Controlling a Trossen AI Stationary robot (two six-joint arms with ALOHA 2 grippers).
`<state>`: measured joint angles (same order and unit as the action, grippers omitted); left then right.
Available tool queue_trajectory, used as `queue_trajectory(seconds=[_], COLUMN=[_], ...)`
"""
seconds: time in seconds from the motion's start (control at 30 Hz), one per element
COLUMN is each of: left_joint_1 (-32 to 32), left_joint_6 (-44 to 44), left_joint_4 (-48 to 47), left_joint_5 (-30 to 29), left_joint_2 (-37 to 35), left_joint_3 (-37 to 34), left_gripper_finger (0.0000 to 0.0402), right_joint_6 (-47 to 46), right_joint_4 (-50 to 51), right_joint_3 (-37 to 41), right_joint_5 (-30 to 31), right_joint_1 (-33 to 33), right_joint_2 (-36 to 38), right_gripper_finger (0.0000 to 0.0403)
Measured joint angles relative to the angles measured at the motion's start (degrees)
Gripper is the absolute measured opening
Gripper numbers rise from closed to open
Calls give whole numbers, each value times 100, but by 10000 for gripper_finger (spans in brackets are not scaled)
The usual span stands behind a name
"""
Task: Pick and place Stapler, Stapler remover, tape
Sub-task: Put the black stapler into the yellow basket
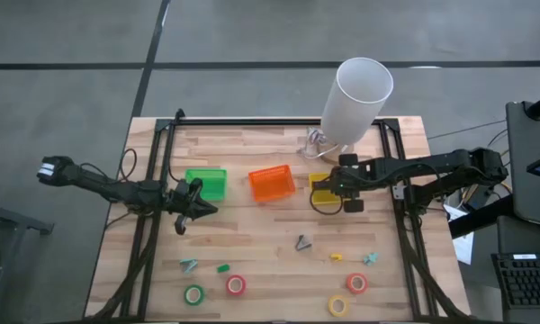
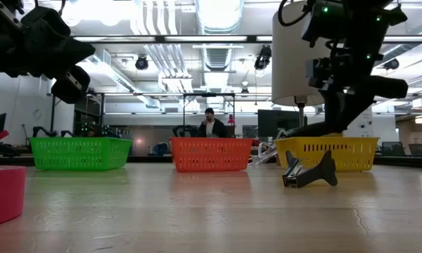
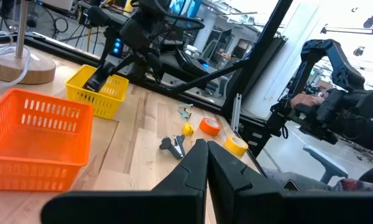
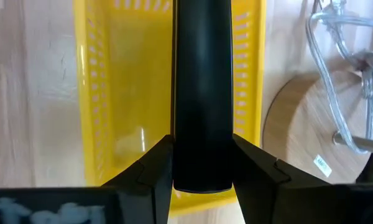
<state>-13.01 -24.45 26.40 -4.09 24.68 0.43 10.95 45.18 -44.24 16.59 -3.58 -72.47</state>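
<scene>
A workshop with ceiling lights lies beyond my wooden table (image 1: 279,261). I count three baskets: green basket (image 1: 206,184), orange basket (image 1: 272,184), yellow basket (image 1: 323,189); and four tape rolls (image 1: 236,285) along the near edge. My right gripper (image 4: 202,163) clamps the dark stapler (image 4: 202,81), standing it above the yellow basket, which looks empty beneath it in the right wrist view. My left gripper (image 1: 184,219) hovers with fingers pressed together near the green basket. Only the low view shows a person (image 2: 212,125) beyond the orange basket.
</scene>
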Motion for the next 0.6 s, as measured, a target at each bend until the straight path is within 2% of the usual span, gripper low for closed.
queue_trajectory(seconds=[0.6], left_joint_1=[0], left_joint_6=[0], left_joint_4=[0], left_joint_5=[0], left_joint_2=[-1], left_joint_3=[0], left_gripper_finger=[10], right_joint_6=[170], right_joint_4=[-335], right_joint_3=[388], right_joint_5=[154], right_joint_1=[-211], right_joint_2=[-2], right_gripper_finger=[132])
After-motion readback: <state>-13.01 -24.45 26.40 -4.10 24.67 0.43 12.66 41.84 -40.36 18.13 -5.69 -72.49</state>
